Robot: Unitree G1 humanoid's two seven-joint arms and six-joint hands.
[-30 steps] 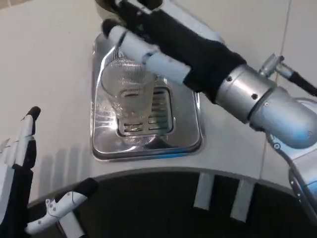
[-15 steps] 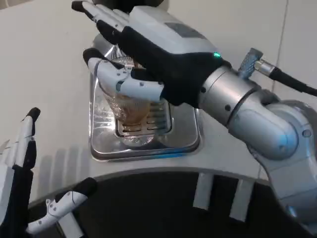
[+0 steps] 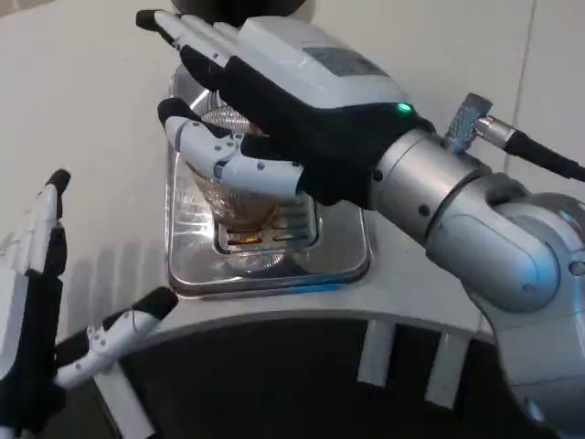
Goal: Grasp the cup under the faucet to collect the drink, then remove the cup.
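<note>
Right hand (image 3: 283, 101) open above ribbed clear cup (image 3: 233, 197) with amber drink (image 3: 245, 218) inside.

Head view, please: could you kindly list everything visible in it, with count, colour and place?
Cup: one, clear ribbed glass with amber drink at the bottom, standing on the drip tray.
Drip tray: one, shiny silver with a slotted grate, centre of the table.
Dispenser: one, dark, top edge above the cup; faucet not discernible.
Table: one, white, with a dark curved front edge.
Right hand: one, white and black, open, above the cup.
Left hand: one, white and black, open, lower left.
</note>
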